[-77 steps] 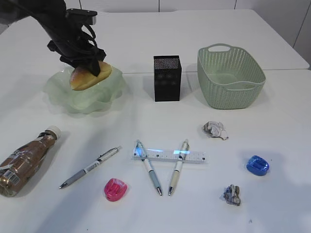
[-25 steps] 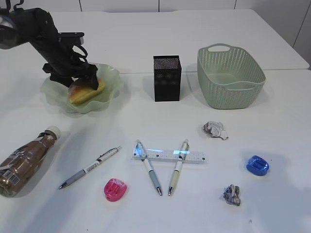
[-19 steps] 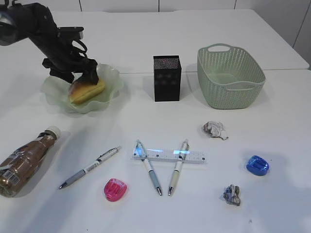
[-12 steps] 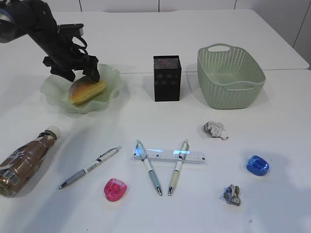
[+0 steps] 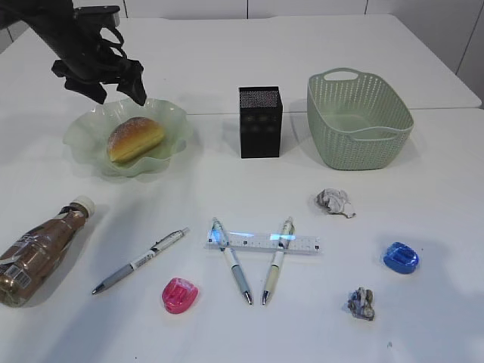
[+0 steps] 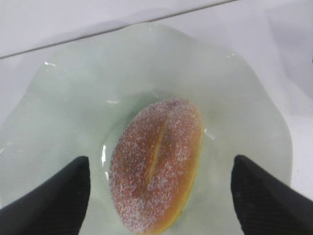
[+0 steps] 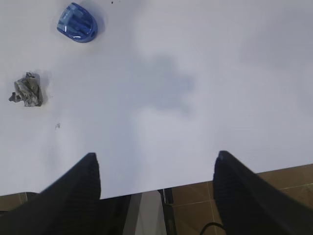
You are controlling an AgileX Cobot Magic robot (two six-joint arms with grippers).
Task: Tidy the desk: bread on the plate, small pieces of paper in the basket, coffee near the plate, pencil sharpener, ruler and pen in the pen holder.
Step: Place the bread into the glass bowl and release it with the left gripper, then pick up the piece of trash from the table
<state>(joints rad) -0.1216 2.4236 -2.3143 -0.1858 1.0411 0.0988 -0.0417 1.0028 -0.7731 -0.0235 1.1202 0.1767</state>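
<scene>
The sugared bread (image 5: 136, 139) lies in the green plate (image 5: 168, 115). My left gripper (image 5: 119, 92) hangs open and empty above it; the wrist view shows the bread (image 6: 156, 161) between spread fingers. The coffee (image 5: 38, 253) lies on its side at the front left. A clear ruler (image 5: 262, 243) rests across two pens (image 5: 231, 261); a third pen (image 5: 140, 262) lies to the left. Pink (image 5: 180, 295) and blue (image 5: 401, 258) pencil sharpeners and two paper balls (image 5: 335, 202) (image 5: 361, 303) sit on the desk. My right gripper (image 7: 156, 159) is open over the desk's front edge.
The black pen holder (image 5: 260, 121) stands mid-back, with the green basket (image 5: 359, 117) to its right. In the right wrist view the blue sharpener (image 7: 77, 22) and a paper ball (image 7: 28, 90) lie far left, and brown floor shows past the desk edge.
My left gripper has let go of the bread in the plate and has risen up and back from it. The right arm has not moved.
</scene>
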